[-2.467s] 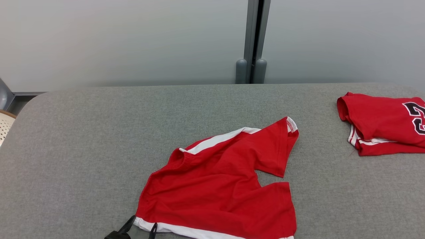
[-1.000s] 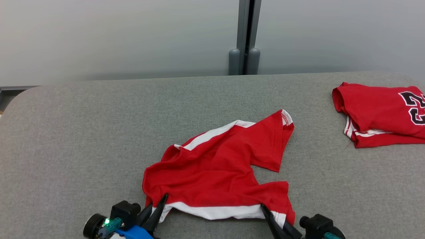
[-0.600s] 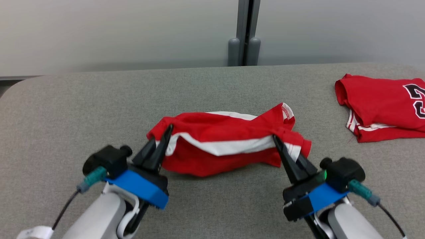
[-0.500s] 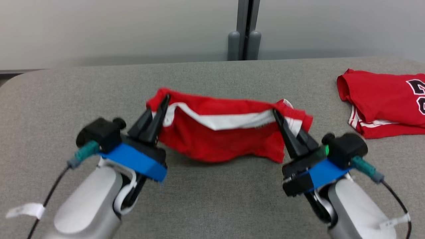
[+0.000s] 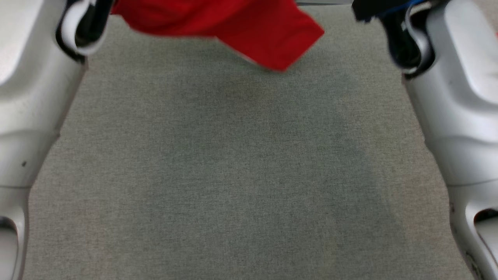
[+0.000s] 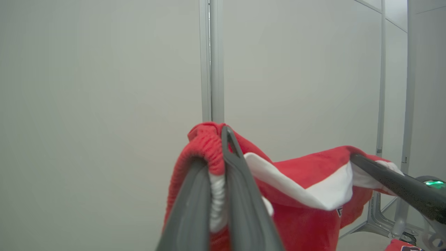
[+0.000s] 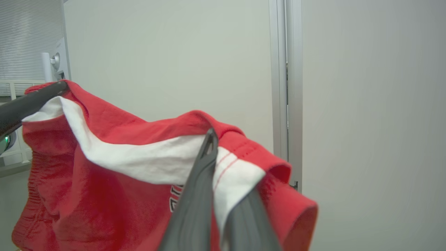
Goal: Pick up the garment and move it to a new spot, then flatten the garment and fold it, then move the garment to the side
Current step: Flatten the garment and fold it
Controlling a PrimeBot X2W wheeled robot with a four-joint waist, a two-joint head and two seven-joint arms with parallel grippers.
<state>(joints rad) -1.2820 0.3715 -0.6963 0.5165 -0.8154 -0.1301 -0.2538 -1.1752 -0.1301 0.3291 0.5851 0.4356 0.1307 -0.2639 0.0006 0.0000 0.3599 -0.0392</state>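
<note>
The garment (image 5: 249, 27) is red with a white band and hangs in the air, stretched between both grippers. Its lower part dangles over the grey table (image 5: 249, 175) at the top of the head view. My left gripper (image 6: 216, 153) is shut on one gathered red-and-white corner of the garment (image 6: 306, 181). My right gripper (image 7: 223, 164) is shut on the other corner, on the white band of the garment (image 7: 104, 139). Each wrist view also catches a dark finger of the other gripper: the right one (image 6: 390, 184) and the left one (image 7: 31, 99).
My pale forearms frame the head view, the left (image 5: 31, 77) and the right (image 5: 459, 97). A pale wall with a metal post (image 6: 210, 59) stands behind. A bit of another red garment (image 6: 400, 245) peeks in at the left wrist view's bottom right.
Both grippers have lifted the garment off the table and high into the air, still holding its corners. The head camera has tilted down, so the other red garment has left that view.
</note>
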